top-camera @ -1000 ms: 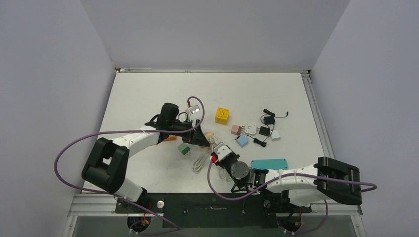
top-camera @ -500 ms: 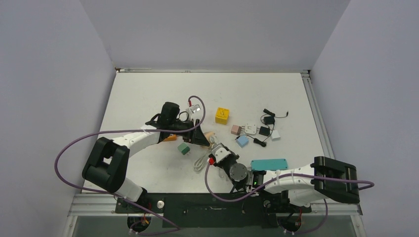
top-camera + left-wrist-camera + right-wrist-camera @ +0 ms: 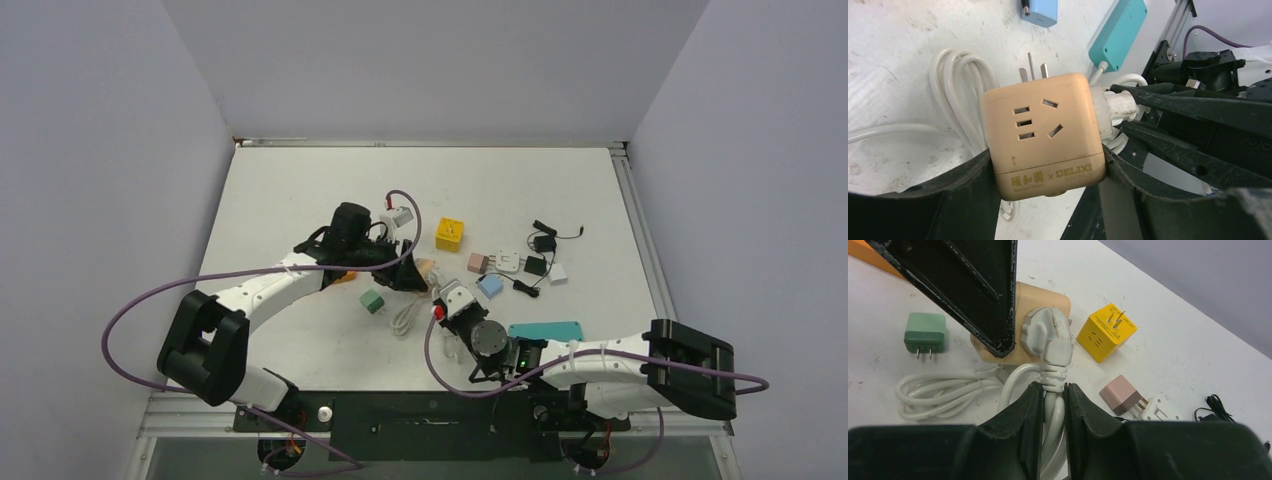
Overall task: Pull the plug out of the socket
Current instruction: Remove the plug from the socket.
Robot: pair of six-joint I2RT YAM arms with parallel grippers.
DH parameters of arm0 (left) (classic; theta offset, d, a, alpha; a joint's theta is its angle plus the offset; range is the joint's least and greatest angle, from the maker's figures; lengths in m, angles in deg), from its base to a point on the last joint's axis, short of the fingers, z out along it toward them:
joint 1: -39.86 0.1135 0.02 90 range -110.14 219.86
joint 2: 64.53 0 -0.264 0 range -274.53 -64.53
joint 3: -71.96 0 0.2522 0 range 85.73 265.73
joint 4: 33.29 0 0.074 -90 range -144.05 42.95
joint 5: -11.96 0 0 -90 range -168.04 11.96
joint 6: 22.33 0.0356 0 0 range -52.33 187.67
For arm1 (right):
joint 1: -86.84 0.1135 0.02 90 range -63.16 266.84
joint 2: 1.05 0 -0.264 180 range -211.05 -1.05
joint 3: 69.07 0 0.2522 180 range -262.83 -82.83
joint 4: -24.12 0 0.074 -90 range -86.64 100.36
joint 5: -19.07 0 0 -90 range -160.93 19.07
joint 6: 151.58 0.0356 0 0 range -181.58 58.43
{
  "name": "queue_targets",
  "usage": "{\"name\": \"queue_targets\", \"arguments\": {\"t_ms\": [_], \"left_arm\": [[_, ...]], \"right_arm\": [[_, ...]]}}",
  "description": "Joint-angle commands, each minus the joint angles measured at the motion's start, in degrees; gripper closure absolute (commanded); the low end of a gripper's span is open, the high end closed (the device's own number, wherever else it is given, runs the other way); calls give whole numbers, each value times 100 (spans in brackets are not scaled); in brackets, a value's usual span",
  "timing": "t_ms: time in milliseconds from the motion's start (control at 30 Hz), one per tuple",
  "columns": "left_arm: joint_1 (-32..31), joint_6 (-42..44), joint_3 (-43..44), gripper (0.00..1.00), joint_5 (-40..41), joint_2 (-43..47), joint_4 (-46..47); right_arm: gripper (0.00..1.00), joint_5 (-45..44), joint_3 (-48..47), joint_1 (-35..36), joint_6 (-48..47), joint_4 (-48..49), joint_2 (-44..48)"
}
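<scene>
1. Plug (image 3: 1047,335), white and angled, sits pushed into the side of a beige cube socket (image 3: 1044,137) near the middle of the white table (image 3: 300,190); its thick white cord (image 3: 938,390) runs down from the plug and loops in a coil on the tabletop beside the cube.
2. Left gripper (image 3: 1048,187) clamps the cube socket from both sides, its black fingers (image 3: 965,175) pressed against the lower part of the block where the DELIXI lettering shows; the jaws stand partly apart, filled by the cube's width.
3. Right gripper (image 3: 1054,395) pinches the cord just below the plug's ribbed strain relief, its jaws drawn in tight on the cable; the plug itself sits above the fingertips, still seated in the socket.
4. From overhead, both arms meet at the cube, the left reaching in from the left side and the right from the near edge.
5. Green adapter (image 3: 925,334) lies flat on the table to the left of the cube, prongs pointing toward the near edge.
6. Yellow cube socket (image 3: 1106,331) rests beyond the beige one, well apart from it.
7. Pink adapter (image 3: 1119,394) lies near a white one, close to a tangle of black cable at the right.
8. Teal power strip (image 3: 1118,29) lies on the table near the right arm.
9. Light blue adapter (image 3: 1038,11) sits just beyond the cube in the left wrist view.
</scene>
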Motion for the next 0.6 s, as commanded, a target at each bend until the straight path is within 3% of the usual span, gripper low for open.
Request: {"name": "queue_targets", "arguments": {"t_ms": [0, 167, 333, 567], "left_arm": [[-35, 611, 150, 100, 1295, 114, -562], [-1, 487, 95, 100, 912, 128, -347], [324, -19, -117, 100, -42, 250, 445], [819, -915, -535, 100, -709, 523, 1772]], "right_arm": [[95, 155, -54, -321, 512, 606, 640], [95, 252, -91, -324, 491, 555, 508], [95, 233, -187, -328, 551, 477, 201], [95, 470, -598, -390, 834, 137, -522]]}}
